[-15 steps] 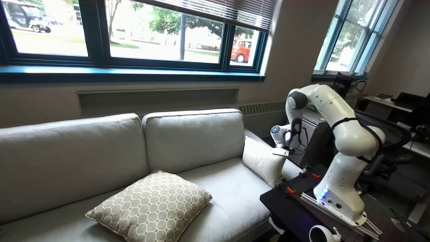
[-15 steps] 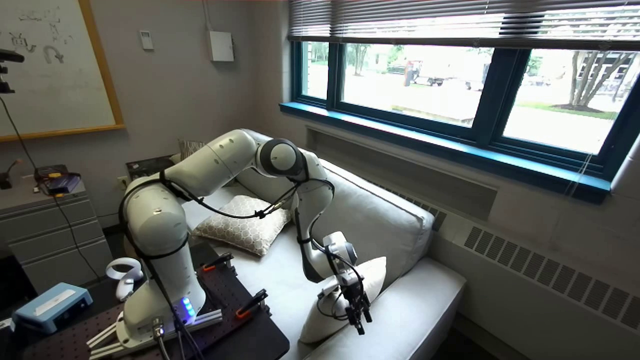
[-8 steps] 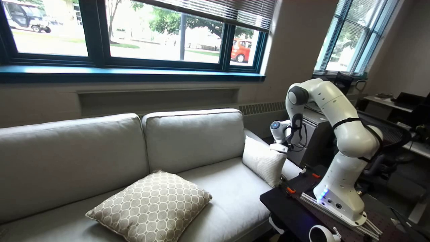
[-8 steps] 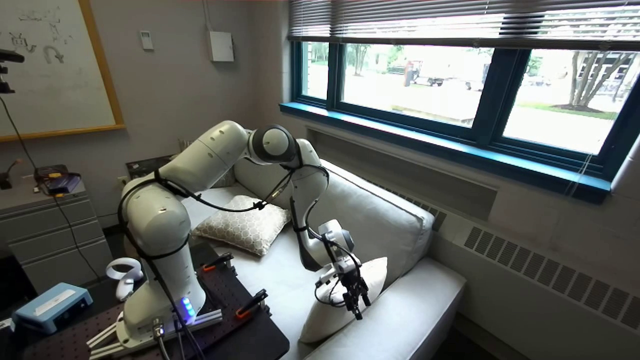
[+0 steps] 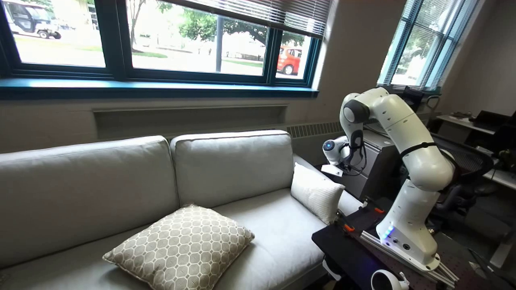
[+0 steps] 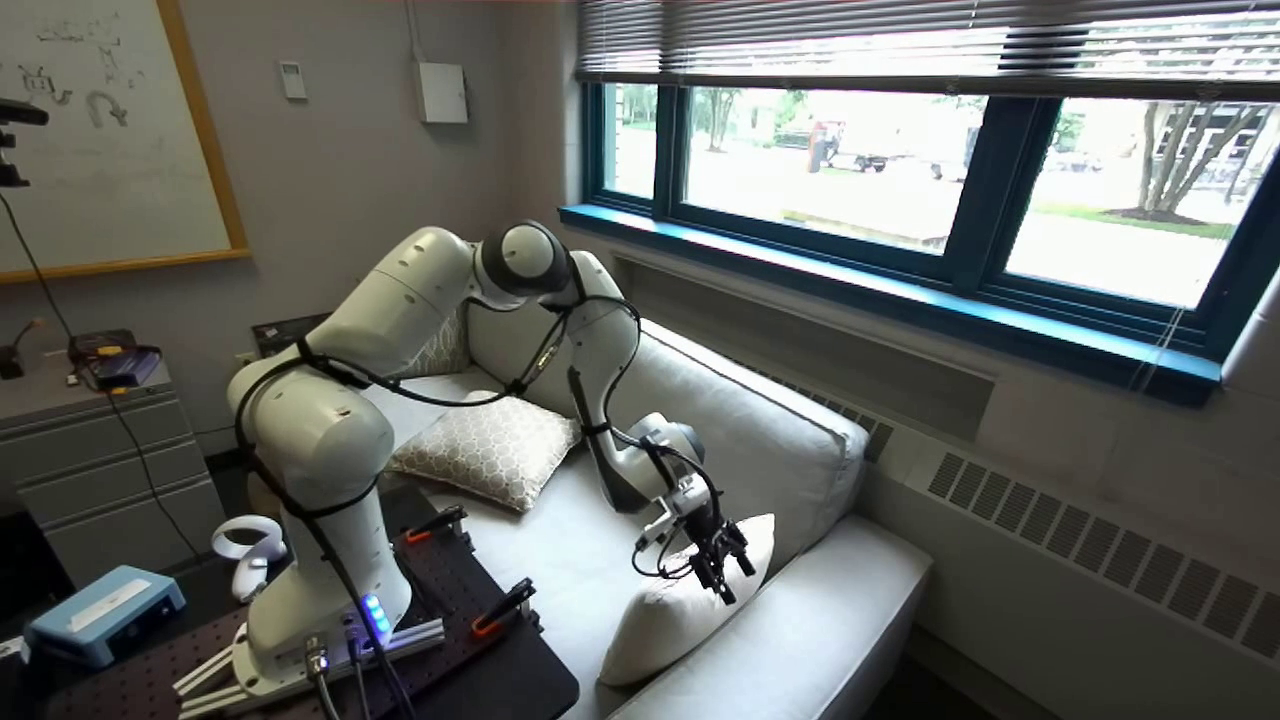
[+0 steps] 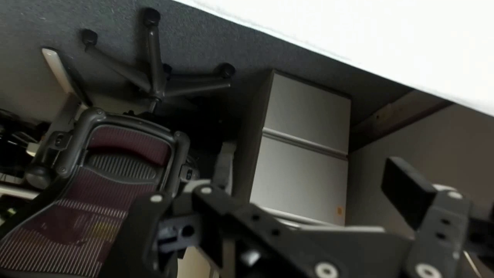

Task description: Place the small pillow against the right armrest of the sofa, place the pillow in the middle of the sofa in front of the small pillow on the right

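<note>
Going left to right in an exterior view, the dark surface [image 6: 520, 670] is bearing my arm [image 6: 320, 430], well back from my end effector [image 6: 736, 582]. The large patterned pillow [image 6: 490, 450], which I am judging to be next, is lying well apart from my end effector, toward the middle of the sofa [image 6: 555, 560]. A clamp [image 6: 505, 605] is jutting over the edge of the surface, on my arm's side of the end effector, so I should be passing high above it with any load. The small pillow [image 6: 660, 625] is leaning against the right armrest [image 6: 810, 640], near and below my end effector, so I am reckoning that part of the task done. My end effector is hanging there with its fingers [image 7: 407, 193] spread apart; the wrist view is showing nothing held, with a grey cabinet [image 7: 303, 154] well beyond. The armrest is running below and to the far side, and my fingers are pointing out across it, away from the patterned pillow. For the step in hand, I should be rising clear of the small pillow before swinging inward, so that I am not brushing it off its lean. Then I should be turning the fingers down onto the patterned pillow's nearest corner, pinching well into the cloth, lifting it without dragging, and lowering it in front of the small pillow, pressing only gently, since something so soft may be sagging from one corner.
</note>
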Robot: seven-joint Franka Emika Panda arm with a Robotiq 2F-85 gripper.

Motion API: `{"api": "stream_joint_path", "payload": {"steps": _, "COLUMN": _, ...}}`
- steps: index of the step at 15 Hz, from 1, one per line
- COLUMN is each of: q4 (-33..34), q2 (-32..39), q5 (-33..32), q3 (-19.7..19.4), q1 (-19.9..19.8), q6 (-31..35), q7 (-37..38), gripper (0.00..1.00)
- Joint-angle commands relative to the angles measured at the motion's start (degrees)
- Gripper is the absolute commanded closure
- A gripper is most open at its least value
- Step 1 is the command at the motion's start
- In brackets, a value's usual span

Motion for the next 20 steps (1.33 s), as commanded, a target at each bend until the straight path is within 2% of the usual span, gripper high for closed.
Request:
{"api": "stream_joint_path", "payload": {"steps": 1, "q4": -5.80, "q2": -6.52, "q5": -8.54, "q3": -7.29, "q1": 11.48, "q6": -2.10, "q7": 13.86, "gripper": 0.00}}
{"api": "stream_joint_path", "payload": {"steps": 3, "q4": -8.14, "q2": -9.86, "q5": -13.49, "q3": -10.36, "q1": 17.65, "q6": -2.39, "q7": 19.27, "gripper": 0.00}}
{"api": "stream_joint_path", "payload": {"steps": 4, "q4": -7.88, "q2": -12.50, "q5": -10.55, "q3": -11.31, "q1": 20.14, "q6": -1.68, "q7": 14.19, "gripper": 0.00}}
{"api": "stream_joint_path", "payload": {"steps": 7, "q4": -8.89, "q2": -17.57, "q5": -14.50, "q3": -12.74, "q1": 27.50, "q6": 2.26, "q7": 13.30, "gripper": 0.00}}
{"api": "stream_joint_path", "payload": {"steps": 9, "q4": -8.87, "q2": -19.90, "q5": -15.90, "q3": -11.65, "q1": 30.77, "q6": 4.57, "q7": 13.26, "gripper": 0.00}}
{"api": "stream_joint_path", "payload": {"steps": 12, "q4": -7.46, "q2": -20.66, "q5": -16.10, "q3": -8.67, "q1": 34.01, "q6": 9.17, "q7": 13.24, "gripper": 0.00}}
{"api": "stream_joint_path", "payload": {"steps": 16, "q4": -4.49, "q2": -18.96, "q5": -16.63, "q3": -3.91, "q1": 35.84, "q6": 16.67, "q7": 13.14, "gripper": 0.00}}
{"api": "stream_joint_path", "payload": {"steps": 17, "q4": -6.05, "q2": -19.16, "q5": -14.62, "q3": -5.52, "q1": 36.08, "q6": 13.65, "q7": 13.06, "gripper": 0.00}}
{"api": "stream_joint_path", "payload": {"steps": 20, "q4": -5.97, "q2": -18.67, "q5": -14.36, "q3": -4.94, "q1": 36.60, "q6": 13.43, "q7": 13.07, "gripper": 0.00}}
